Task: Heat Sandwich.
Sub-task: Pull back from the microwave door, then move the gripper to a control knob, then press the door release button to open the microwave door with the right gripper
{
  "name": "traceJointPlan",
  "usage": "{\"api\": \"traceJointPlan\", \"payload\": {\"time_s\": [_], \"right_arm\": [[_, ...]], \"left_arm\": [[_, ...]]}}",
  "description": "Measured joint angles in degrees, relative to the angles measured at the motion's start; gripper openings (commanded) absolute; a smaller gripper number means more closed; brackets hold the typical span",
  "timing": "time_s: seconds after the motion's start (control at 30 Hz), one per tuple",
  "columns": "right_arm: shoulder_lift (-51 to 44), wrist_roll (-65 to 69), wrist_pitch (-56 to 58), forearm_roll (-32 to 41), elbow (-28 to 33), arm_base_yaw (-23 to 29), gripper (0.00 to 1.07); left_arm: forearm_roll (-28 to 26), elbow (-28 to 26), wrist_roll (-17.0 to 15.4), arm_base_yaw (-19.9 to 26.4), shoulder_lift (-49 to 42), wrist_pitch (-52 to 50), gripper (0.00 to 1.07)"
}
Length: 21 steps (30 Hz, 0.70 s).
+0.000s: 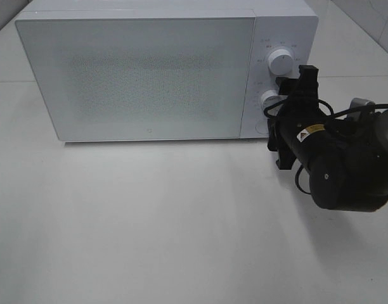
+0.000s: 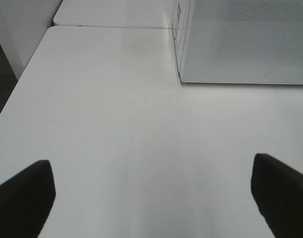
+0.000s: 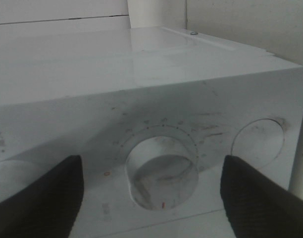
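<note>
Right wrist view: right claw (image 3: 152,191) recorded with fingers apart, one to each side of the lower knob (image 3: 161,171); contact with it cannot be told. That knob is judged to be stiff, smooth plastic, to be pinched across its diameter and turned; slip is likely under a light grip.

No sandwich is seen in any view. It is judged to lie beyond this claw, behind the shut frosted door (image 1: 137,76) of the microwave (image 1: 162,19); this cannot be confirmed. It is expected to be light, soft and easily crushed, with layers prone to sliding, so support from beneath or a gentle hold at the sides is advised.

Left claw (image 2: 151,198) is set wide apart, empty, above the desk (image 2: 117,99). The microwave's corner lies ahead of it, and the desk edge runs off to one side. Open desk is noted before the door.
</note>
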Motion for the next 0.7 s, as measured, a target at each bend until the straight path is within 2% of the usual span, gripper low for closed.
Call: {"api": "traceJointPlan", "payload": {"time_s": [0.6,0.7], "right_arm": [[-12.78,-1.09,-0.06,-5.16,16.10,-0.06,0.76],[-16.90,-3.67,3.21,-6.88,18.39,-0.06,0.76]], "left_arm": [[0.00,0.00,0.00,0.00,0.00,0.00,1.01],[0.00,0.00,0.00,0.00,0.00,0.00,1.01]]}}
